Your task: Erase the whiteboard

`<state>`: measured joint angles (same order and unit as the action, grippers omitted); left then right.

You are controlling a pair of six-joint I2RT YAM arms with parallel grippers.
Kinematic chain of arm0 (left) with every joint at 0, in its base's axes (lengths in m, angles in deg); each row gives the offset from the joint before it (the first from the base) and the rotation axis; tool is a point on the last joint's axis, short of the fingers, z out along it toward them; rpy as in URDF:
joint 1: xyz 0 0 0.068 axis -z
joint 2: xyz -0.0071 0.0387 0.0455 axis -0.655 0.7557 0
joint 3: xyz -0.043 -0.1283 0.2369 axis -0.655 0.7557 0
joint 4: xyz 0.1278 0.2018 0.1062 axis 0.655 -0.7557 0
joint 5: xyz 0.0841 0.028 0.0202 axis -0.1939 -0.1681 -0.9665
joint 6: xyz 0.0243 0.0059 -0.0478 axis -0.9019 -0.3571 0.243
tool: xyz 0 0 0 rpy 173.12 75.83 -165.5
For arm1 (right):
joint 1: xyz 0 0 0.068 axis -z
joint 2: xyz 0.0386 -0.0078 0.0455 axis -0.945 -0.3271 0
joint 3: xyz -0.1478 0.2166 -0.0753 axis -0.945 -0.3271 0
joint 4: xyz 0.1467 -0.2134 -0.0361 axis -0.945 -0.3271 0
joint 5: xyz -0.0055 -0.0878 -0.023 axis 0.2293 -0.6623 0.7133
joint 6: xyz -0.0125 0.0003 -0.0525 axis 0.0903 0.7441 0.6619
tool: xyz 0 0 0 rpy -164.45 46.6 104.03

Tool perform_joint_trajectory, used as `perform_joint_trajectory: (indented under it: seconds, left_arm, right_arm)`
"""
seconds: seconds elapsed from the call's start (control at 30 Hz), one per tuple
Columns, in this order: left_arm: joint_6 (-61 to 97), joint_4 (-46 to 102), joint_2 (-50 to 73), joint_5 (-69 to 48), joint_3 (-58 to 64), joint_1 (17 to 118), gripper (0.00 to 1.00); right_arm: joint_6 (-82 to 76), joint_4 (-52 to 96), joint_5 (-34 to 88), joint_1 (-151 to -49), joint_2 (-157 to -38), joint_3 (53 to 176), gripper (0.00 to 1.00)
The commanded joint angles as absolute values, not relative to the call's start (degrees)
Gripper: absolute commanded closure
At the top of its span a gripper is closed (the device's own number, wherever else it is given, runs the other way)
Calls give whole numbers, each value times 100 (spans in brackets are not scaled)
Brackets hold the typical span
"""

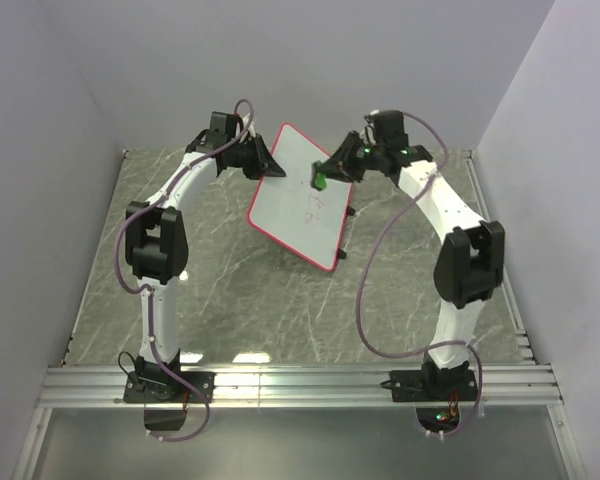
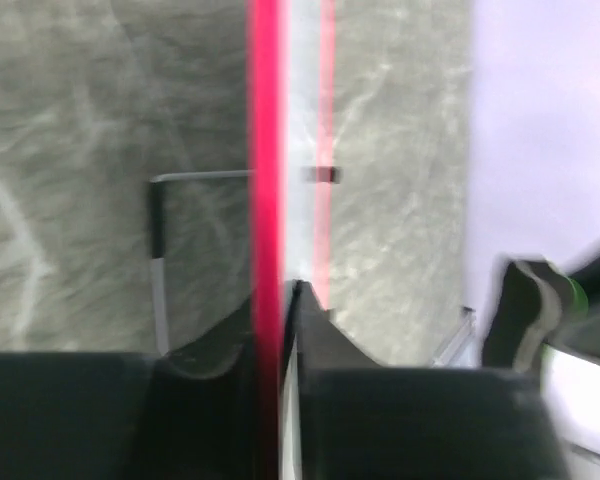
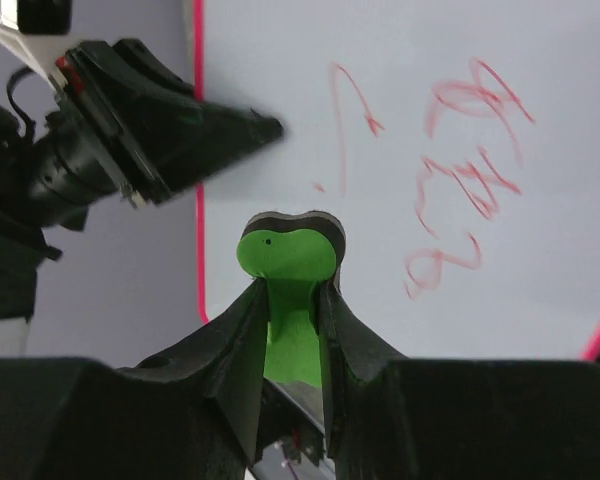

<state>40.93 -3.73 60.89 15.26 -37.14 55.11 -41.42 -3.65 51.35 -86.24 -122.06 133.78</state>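
The whiteboard (image 1: 298, 200), white with a red-pink rim, is tilted up off the table at the back centre. My left gripper (image 1: 270, 165) is shut on its upper left rim; in the left wrist view the rim (image 2: 266, 150) runs edge-on between the jaws. My right gripper (image 1: 332, 168) is shut on the green eraser (image 1: 320, 181), held close to the board's upper face. In the right wrist view the eraser (image 3: 286, 255) sits in front of the board (image 3: 400, 120), left of the red scribbles (image 3: 460, 170). The left gripper (image 3: 265, 128) shows there too.
The grey marbled table (image 1: 230, 290) lies under the board. The board's black feet (image 1: 342, 254) show at its right side. Pale walls close in the back and both sides. An aluminium rail (image 1: 300, 385) carries the arm bases at the near edge.
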Motion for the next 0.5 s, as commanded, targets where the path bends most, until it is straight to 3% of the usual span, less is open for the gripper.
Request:
perform_joint_trajectory:
  seconds: [0.0,0.03,0.47]
  left_arm:
    - [3808,-282,5819,1557,-3440,5594,91]
    - [3772,-334,5783,1478,-3386,5603,100]
    - [3543,-643,5642,1512,-3228,5647,99]
  right_arm:
    - [-4247,-200,5382,-8988,-12939,14504,100]
    - [-4246,-298,5356,-9050,-13081,14717,100]
    - [-4230,-1009,4232,-9587,-14057,15527,100]
